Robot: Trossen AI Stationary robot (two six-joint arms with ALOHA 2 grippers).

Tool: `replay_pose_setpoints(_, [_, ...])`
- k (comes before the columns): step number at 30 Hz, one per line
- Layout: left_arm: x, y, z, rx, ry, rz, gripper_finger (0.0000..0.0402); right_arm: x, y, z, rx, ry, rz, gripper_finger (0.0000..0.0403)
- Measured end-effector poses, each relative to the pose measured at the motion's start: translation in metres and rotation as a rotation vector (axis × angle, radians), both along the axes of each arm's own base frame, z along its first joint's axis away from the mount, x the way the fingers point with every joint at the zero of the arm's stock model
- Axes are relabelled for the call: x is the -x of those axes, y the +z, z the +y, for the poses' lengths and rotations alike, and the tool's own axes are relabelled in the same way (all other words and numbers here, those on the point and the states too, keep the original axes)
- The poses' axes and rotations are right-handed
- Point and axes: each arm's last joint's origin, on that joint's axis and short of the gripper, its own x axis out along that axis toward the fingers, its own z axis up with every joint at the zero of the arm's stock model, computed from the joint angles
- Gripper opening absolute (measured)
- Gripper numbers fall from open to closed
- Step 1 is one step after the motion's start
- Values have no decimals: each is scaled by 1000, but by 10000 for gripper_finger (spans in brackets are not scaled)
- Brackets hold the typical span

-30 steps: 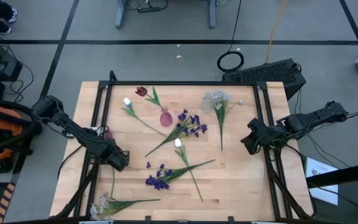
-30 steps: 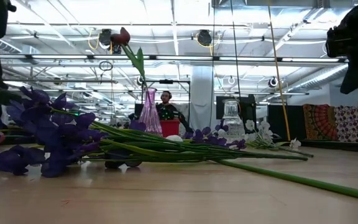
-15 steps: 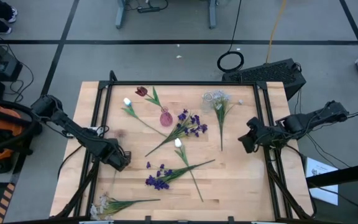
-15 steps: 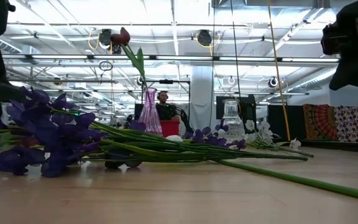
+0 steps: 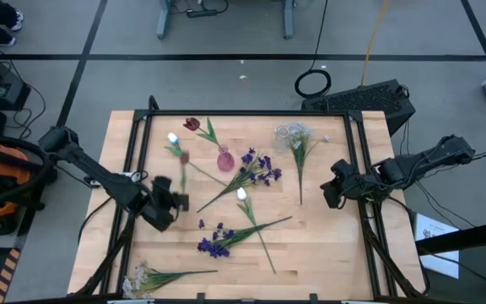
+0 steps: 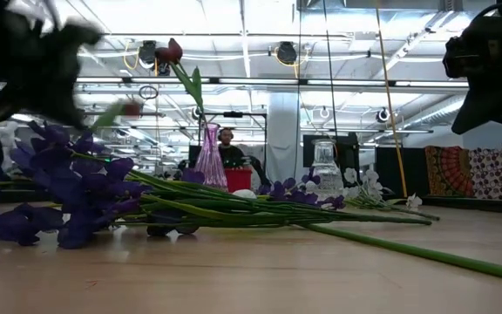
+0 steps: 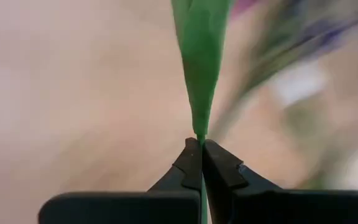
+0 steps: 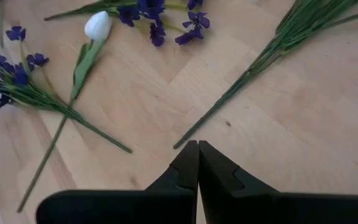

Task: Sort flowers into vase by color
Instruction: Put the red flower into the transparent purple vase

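My left gripper (image 5: 174, 201) is shut on a dark red tulip (image 5: 184, 157) above the table's left middle; its bloom points toward the far edge. A pink vase (image 5: 224, 159) holds another dark red tulip (image 5: 192, 124). A clear vase (image 5: 287, 132) stands at the far right. White tulips (image 5: 173, 138) (image 5: 241, 193), purple clusters (image 5: 260, 171) (image 5: 213, 246) and white sprays (image 5: 299, 139) (image 5: 142, 279) lie flat on the table. My right gripper (image 5: 331, 193) is shut and empty over the table's right side. My left gripper pinches the tulip's green stem (image 7: 199, 138) between its two fingertips, below a leaf (image 7: 201, 56). The stem runs on from the fingers toward the far edge. The tulip is lifted clear of the table, its bloom (image 6: 131, 108) in the air.
Black frame rails (image 5: 133, 143) run along the table's left and right sides. A long green stem (image 6: 408, 251) lies across the near right. Bare wood (image 5: 327, 245) shows at the near right corner. A person (image 6: 227, 139) is in the room beyond the table.
My left gripper has risen and gone toward the table's right, toward the pink vase, carrying the dark red tulip. The tulip has lifted clear of the table and its bloom has swung toward the far right. My right gripper has crept a little toward the table's left.
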Motion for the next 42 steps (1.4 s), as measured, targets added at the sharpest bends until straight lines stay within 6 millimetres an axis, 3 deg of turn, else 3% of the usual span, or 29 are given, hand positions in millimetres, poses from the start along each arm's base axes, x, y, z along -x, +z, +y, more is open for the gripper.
replay_pose_setpoints(4, [-3, 32, 7, -292, -77, -204, 4, -3, -2, 1, -14, -21, 13, 0])
replay_pose_setpoints(9, [-17, 73, 11, -685, -310, -263, 3, -7, -3, 2, -12, -23, 16, 0])
replay_pose_setpoints(13, [-26, 99, 19, -963, -351, -278, 3, -11, -3, 4, -17, -24, 1, 0])
replay_pose_setpoints(15, [-30, 104, 29, -1006, -324, -279, 3, -12, -3, 5, -21, -23, -7, 0])
replay_pose_setpoints(24, [-58, 110, 79, -1137, -370, -385, 2, -20, -3, 7, -22, -21, -34, 0])
replay_pose_setpoints(28, [-71, 104, 94, -1207, -325, -344, 2, -23, -4, 8, -22, -22, -38, 0])
replay_pose_setpoints(37, [-87, 88, 116, -1209, -308, -268, 2, -24, -3, 9, -31, -19, -54, 0])
replay_pose_setpoints(42, [-93, 79, 119, -1198, -341, -242, 2, -24, -2, 9, -33, -18, -57, 0])
